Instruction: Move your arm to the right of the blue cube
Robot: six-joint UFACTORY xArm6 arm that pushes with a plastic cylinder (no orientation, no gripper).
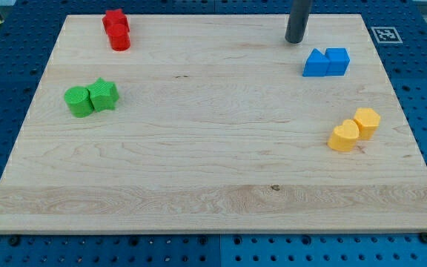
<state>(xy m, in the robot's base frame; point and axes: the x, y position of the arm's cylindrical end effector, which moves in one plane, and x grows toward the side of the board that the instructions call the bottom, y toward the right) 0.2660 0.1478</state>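
Note:
The blue cube sits at the view's upper right of the wooden board, touching a second blue block on its left. My tip stands on the board up and to the left of both blue blocks, a short gap from the left blue block. The rod rises out of the view's top.
Two red blocks touch at the upper left. A green cylinder and a green star-like block touch at the left. A yellow heart-shaped block and a yellow hexagonal block touch at the right. The board's right edge is near the blue cube.

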